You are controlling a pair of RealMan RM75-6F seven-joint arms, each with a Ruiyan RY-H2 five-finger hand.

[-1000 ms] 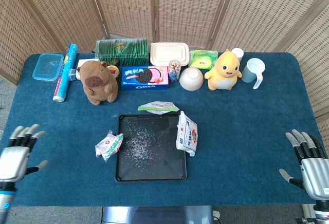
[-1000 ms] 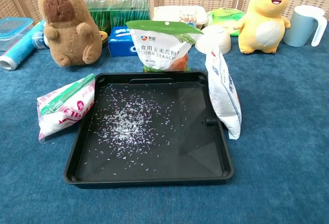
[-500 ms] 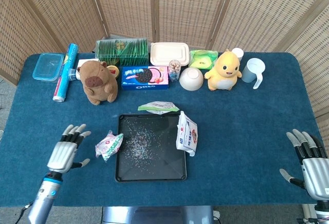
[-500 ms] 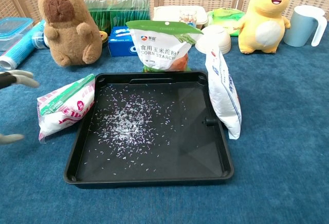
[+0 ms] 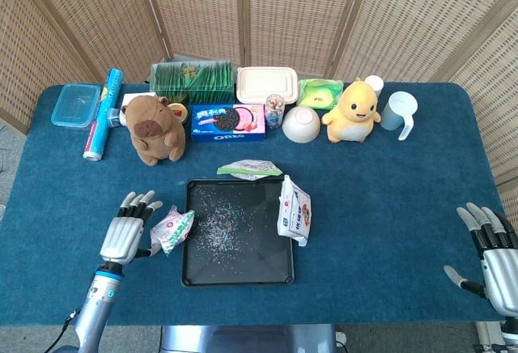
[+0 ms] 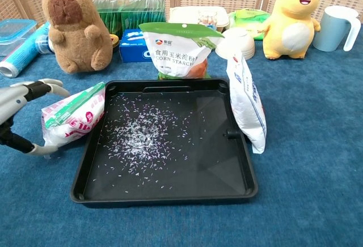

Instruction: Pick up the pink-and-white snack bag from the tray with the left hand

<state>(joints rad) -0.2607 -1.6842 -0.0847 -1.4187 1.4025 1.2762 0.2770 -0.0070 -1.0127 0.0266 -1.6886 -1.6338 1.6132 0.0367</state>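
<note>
Head view: at lower left, the left hand (image 5: 127, 236) hovers with fingers spread, just beside the pink-and-white snack bag (image 5: 172, 229), which leans on the black tray (image 5: 236, 275)'s left rim. The right hand (image 5: 490, 252), lower right, is spread wide.

Chest view: the left hand (image 6: 20, 114) at the left edge brackets the bag (image 6: 72, 116), fingers apart.

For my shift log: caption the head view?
Left robot hand open beside the pink-and-white snack bag leaning on the black tray's left rim.

A brown capybara plush (image 5: 154, 129), an Oreo box (image 5: 228, 121) and a yellow duck toy (image 5: 354, 111) line the table's back.
</note>
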